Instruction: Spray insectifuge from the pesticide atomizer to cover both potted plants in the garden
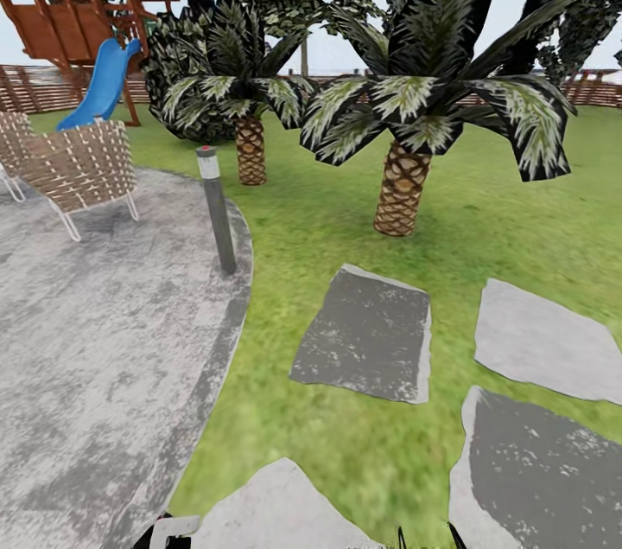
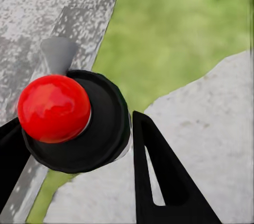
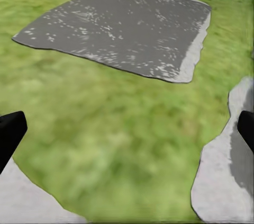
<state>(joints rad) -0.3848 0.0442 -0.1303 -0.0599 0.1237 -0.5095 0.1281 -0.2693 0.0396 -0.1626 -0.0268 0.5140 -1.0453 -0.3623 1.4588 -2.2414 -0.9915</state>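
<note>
Atomizer: we see the pesticide atomizer (image 2: 74,121) end-on in the left wrist view, its red tip (image 2: 54,108) facing straight at the camera, so its long axis runs along the fingers, away from the lens.
Left hand: the left gripper (image 2: 74,144) has its black fingers (image 2: 159,176) on either side of the bottle's round dark body, clamped on it.
Under the bottle: grey patio edge, a strip of lawn (image 2: 174,28) and a pale stepping stone (image 2: 211,128) lie below.
Right hand: the right gripper (image 3: 127,131) hangs over grass, both dark fingertips (image 3: 9,134) far apart at the frame's sides, nothing between them.
Right wrist ground: a dark grey slab (image 3: 121,23) ahead of the fingers, pale stones near each tip.
Head view, 12 o'clock: two palms (image 1: 402,112) on the lawn, brown fence (image 1: 596,89) behind.
Head view, 10 o'clock: a woven chair (image 1: 73,164) on the round patio (image 1: 95,341), a wooden playhouse with a blue slide (image 1: 97,86) beyond.
Patio rim: a grey bollard lamp (image 1: 216,210) stands upright at the edge.
Head view, 4 o'clock: grey stepping stones (image 1: 367,333) spread through the grass.
</note>
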